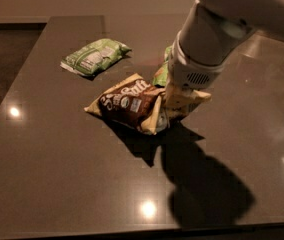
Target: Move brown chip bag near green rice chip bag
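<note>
The brown chip bag (132,104), dark brown with white "Sea Salt" lettering and cream-yellow edges, hangs tilted just above the dark table (57,174) and casts a shadow below it. My gripper (182,101) comes down from the upper right and is shut on the bag's right edge; the white wrist covers most of the fingers. The green rice chip bag (161,74) lies right behind the brown bag. Only its left part shows, the rest is hidden by my arm.
A paler green packet (94,57) with a white label lies at the back left of the table. The table's left edge runs beside a dark floor (2,69). My arm's shadow (207,189) falls on the front right of the table.
</note>
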`<state>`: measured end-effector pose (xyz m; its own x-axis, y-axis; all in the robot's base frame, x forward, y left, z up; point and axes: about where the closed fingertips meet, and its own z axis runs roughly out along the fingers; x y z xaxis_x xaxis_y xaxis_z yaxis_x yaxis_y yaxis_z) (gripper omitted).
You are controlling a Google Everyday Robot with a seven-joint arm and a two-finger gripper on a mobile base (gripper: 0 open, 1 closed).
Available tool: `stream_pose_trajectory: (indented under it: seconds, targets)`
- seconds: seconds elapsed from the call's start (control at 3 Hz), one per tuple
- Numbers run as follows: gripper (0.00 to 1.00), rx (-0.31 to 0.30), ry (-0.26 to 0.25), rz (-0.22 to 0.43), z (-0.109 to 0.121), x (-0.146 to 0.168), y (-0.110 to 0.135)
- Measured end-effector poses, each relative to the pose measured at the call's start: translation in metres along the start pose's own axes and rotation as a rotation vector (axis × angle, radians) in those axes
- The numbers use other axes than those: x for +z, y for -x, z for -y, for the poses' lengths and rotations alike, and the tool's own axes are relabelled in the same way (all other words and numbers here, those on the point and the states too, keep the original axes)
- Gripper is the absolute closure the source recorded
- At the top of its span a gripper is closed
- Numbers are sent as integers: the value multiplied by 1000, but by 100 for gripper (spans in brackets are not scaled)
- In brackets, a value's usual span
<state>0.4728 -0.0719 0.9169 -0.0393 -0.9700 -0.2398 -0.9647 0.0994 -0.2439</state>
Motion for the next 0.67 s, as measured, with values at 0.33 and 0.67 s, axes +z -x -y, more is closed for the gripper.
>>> stream_pose_trajectory:
  seconds: [0.33,0.67]
  targets:
    - [87,-31,-17,-64,17,-5,-28]
    - [64,-116,-5,-107,24,-5,-54]
